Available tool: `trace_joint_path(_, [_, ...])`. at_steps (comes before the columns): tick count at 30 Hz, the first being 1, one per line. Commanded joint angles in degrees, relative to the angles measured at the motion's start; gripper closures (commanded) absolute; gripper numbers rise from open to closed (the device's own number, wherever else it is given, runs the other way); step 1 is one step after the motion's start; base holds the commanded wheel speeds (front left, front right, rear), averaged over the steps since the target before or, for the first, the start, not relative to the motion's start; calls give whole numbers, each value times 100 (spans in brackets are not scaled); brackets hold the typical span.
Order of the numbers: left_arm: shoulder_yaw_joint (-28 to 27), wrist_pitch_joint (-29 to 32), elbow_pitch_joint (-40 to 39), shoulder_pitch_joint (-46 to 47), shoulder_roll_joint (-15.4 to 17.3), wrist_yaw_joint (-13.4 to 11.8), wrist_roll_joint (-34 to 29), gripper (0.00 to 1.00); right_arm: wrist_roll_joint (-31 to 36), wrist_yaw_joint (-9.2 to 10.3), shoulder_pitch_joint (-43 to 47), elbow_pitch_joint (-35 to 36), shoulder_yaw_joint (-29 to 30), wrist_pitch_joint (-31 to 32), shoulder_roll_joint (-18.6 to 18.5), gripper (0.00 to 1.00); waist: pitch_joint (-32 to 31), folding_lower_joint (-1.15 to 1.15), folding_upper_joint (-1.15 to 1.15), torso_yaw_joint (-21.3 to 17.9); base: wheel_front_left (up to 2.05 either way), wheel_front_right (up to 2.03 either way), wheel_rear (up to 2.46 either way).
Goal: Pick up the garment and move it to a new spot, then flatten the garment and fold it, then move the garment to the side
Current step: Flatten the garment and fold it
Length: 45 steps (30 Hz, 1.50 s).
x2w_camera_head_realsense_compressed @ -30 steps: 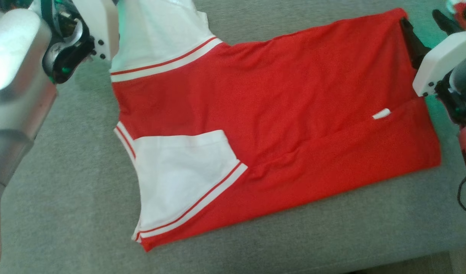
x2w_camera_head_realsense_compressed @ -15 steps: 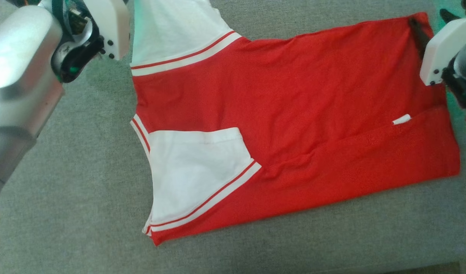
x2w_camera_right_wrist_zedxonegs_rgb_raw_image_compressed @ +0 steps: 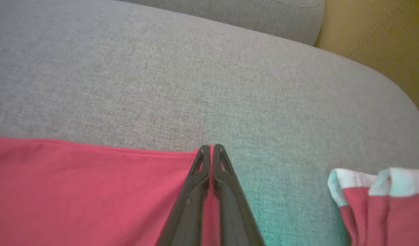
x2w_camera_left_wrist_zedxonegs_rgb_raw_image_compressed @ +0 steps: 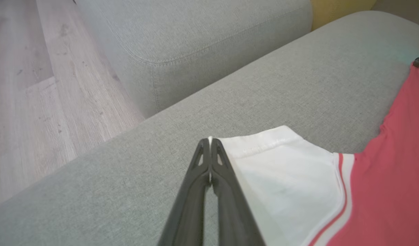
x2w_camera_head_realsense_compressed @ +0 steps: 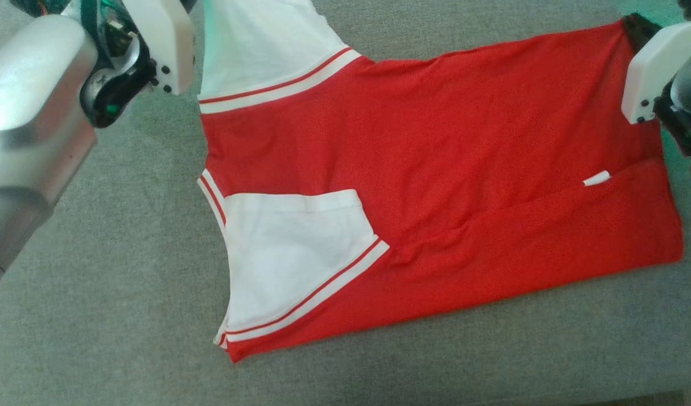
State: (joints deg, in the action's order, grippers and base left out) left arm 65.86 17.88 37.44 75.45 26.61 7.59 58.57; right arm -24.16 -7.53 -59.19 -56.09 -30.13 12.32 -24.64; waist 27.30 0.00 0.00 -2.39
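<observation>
Wrist views: both jaws clamped on garment [x2w_camera_head_realsense_compressed: 413, 169] edge, left at sleeve [x2w_camera_left_wrist_zedxonegs_rgb_raw_image_compressed: 281, 171], right at hem [x2w_camera_right_wrist_zedxonegs_rgb_raw_image_compressed: 127, 153].

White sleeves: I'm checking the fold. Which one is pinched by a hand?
The far sleeve, its corner clamped in the left hand; the near sleeve lies loose on the red body.

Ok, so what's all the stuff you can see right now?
garment: one, red with white sleeves, partly folded on the sofa.
tag: one, white, on the garment's red part.
second cloth: one, red with pale band, bunched on the sofa, apart.
sofa: one, grey, under the garment.
floor: one, pale wood, beside the sofa.
yellow surface: one, behind the sofa, unclear what.
left gripper: one, dark, shut on the white sleeve.
right gripper: one, dark, shut on the red edge.
</observation>
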Motion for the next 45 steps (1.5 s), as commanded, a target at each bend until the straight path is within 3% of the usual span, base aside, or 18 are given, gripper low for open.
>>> trace_joint_path(1, [-147, -159, -48, 451, 270, -10, -10, 100, -44, 4, -118, 105, -62, -146, -119, 100, -12, 0, 0, -3, 0, 0, 0])
trace_joint_path(12, [63, -1661, 212, 784, 242, -10, -325, 100, -536, 4, -401, -37, 193, -1039, -259, 100, -263, 0, 0, 23, 0, 0, 0])
trace_joint_path(16, [232, -1907, 137, 682, 235, -10, -190, 100, -723, 4, -269, -45, 216, -1202, -305, 100, -417, 0, 0, 60, 0, 0, 0])
trace_joint_path(24, [440, -2606, -422, -261, 664, -55, -79, 100, -1290, 4, 552, 147, 243, -1580, -418, 100, -861, 0, 0, 145, 0, 0, 0])
trace_joint_path(31, [531, -2921, -1175, -1234, 964, -443, -93, 100, -1500, 4, 1203, 273, 201, -1786, -433, 100, -1144, 0, 0, 171, 0, 0, 0])
trace_joint_path(40, [623, -3111, -2610, -2584, 1425, -1367, -182, 100, -1553, 4, 2087, 401, 295, -2043, -469, 100, -1434, 0, 0, 162, 0, 0, 0])
trace_joint_path(45, [661, -3017, -3155, -3056, 1557, -1651, -131, 100, -1509, 4, 2375, 462, 390, -2033, -455, 100, -1443, 0, 0, 177, 0, 0, 0])
